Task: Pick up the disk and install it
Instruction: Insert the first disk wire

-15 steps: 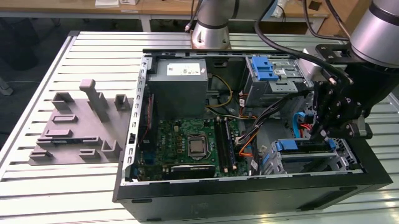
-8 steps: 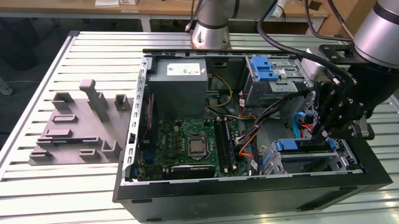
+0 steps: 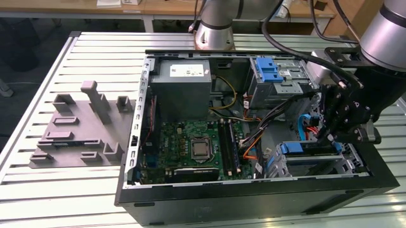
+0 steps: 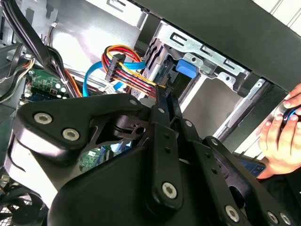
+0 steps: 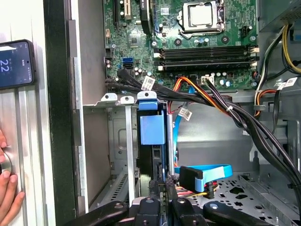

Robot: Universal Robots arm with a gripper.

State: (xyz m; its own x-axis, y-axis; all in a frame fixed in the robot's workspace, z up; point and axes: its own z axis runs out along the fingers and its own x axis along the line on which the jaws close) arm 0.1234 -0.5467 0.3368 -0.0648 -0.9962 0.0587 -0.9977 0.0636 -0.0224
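Observation:
The disk (image 3: 305,148) sits edge-on in the lower drive cage at the exterior view's right, inside the open computer case (image 3: 254,199). Its blue carrier (image 5: 151,127) faces the first wrist view, with the dark drive body beneath it. My gripper (image 3: 324,138) hangs over that cage, and its two black fingers are pressed together. In the first wrist view the gripper (image 5: 161,182) stands at the disk's end beside the coloured power cables. I cannot tell whether the tips touch the disk. In the second wrist view the gripper (image 4: 164,94) points at the bay, next to a blue tab (image 4: 186,68).
Bundled cables (image 5: 221,106) cross the case floor beside the cage, along with a blue data cable (image 5: 207,170). The motherboard (image 3: 197,145), grey power supply (image 3: 180,88) and upper drive cage (image 3: 279,76) fill the case. A grey fixture (image 3: 82,128) lies outside. A person's hand (image 4: 282,136) and phone (image 5: 16,63) are nearby.

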